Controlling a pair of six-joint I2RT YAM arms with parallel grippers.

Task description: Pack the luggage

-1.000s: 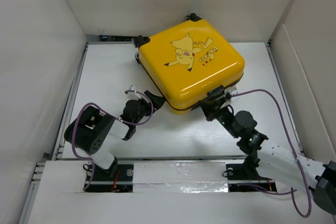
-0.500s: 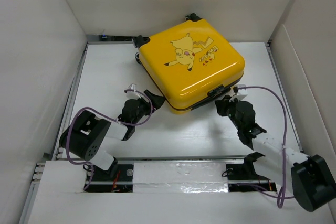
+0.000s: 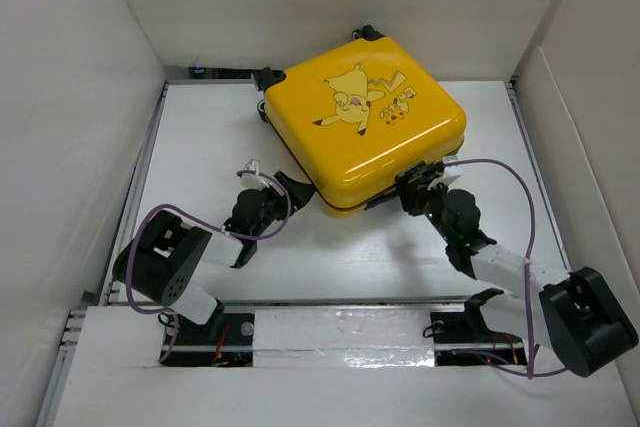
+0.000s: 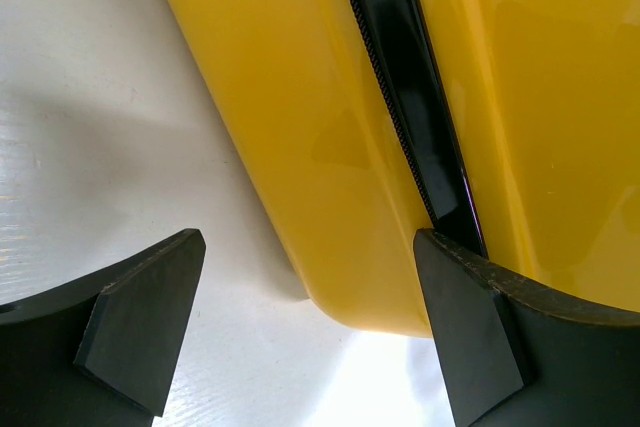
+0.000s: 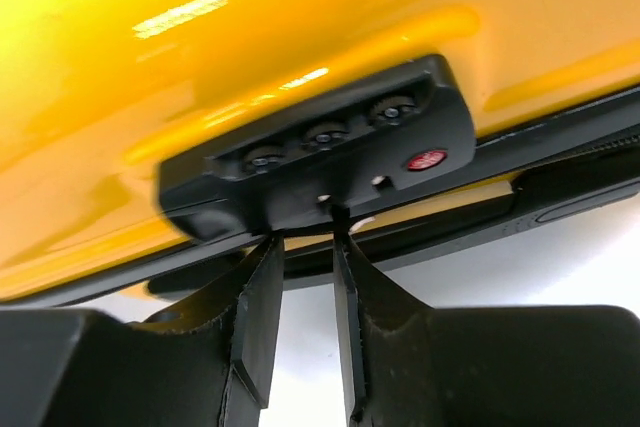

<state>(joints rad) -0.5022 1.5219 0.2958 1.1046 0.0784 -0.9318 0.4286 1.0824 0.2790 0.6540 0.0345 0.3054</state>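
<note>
Top external: luggage point(image 3: 365, 142) closed, yellow, Pikachu print, black trim.

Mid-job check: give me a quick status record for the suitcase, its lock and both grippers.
suitcase: yellow, lid down, lying flat on the table, cartoon print facing up
lock: black, three dials, on the suitcase's near edge
left gripper: open, at the near-left corner beside the zipper seam, gripping nothing
right gripper: fingers almost together, tips right under the lock; cannot tell whether they pinch anything
</note>
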